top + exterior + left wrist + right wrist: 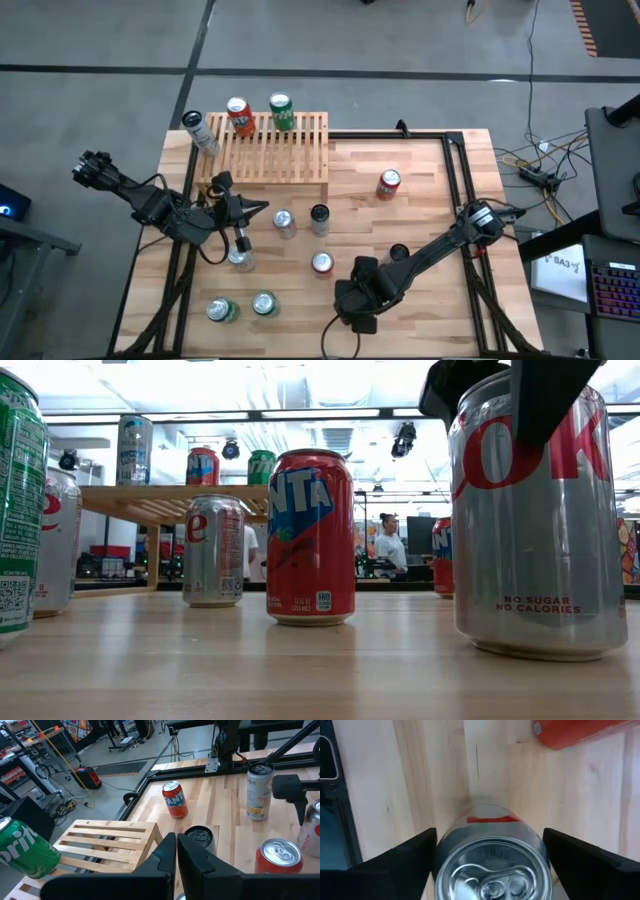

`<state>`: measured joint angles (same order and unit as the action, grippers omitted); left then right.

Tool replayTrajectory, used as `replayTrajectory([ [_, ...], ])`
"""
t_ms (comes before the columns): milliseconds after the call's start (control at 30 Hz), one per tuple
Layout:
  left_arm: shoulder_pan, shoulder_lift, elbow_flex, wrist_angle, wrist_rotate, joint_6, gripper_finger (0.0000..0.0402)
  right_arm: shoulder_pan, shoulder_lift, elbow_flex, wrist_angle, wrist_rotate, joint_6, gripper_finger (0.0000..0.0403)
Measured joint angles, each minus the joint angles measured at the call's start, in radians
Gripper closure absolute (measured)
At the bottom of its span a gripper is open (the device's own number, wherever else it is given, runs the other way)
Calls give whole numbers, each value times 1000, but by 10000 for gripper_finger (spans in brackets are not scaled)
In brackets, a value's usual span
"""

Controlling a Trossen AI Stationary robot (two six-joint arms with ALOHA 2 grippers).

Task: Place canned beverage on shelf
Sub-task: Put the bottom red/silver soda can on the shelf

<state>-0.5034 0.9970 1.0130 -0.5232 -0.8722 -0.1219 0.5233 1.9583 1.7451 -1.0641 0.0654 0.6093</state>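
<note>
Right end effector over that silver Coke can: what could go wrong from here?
1. The right end effector straddles the silver can with open fingers; closing off-centre could tip it.
2. The red Fanta can stands close by; a low carry toward the shelf might knock it.
3. Three cans already crowd the shelf's far edge, and the left end effector, shut, waits near its front.

Behind the wooden table (420,200) stretches a grey floor (100,40) marked with dark lines, and cables (545,160) trail across it past the right edge. At far right there's a keyboard (612,290) with coloured keys beside a white label (560,268), and a dark frame (455,170) runs along the tabletop. Across the room, in the low view, a person (388,545) in a white top stands among monitors under bright ceiling lights (320,412).
</note>
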Motion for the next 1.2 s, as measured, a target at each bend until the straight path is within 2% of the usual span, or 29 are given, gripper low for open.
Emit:
replayTrajectory([
  [167,0,0,0,0,0,0,401,-7,0,0,-1,-21,11,116],
  [400,0,0,0,0,0,0,401,-18,-5,1,-16,-37,35,118],
  [500,0,0,0,-1,0,0,401,-24,-8,23,-83,-53,47,118],
  [767,0,0,0,0,0,0,401,-40,-13,227,-290,-36,45,118],
  [1200,0,0,-1,-1,0,-1,401,-100,-13,588,-508,71,-39,118],
])
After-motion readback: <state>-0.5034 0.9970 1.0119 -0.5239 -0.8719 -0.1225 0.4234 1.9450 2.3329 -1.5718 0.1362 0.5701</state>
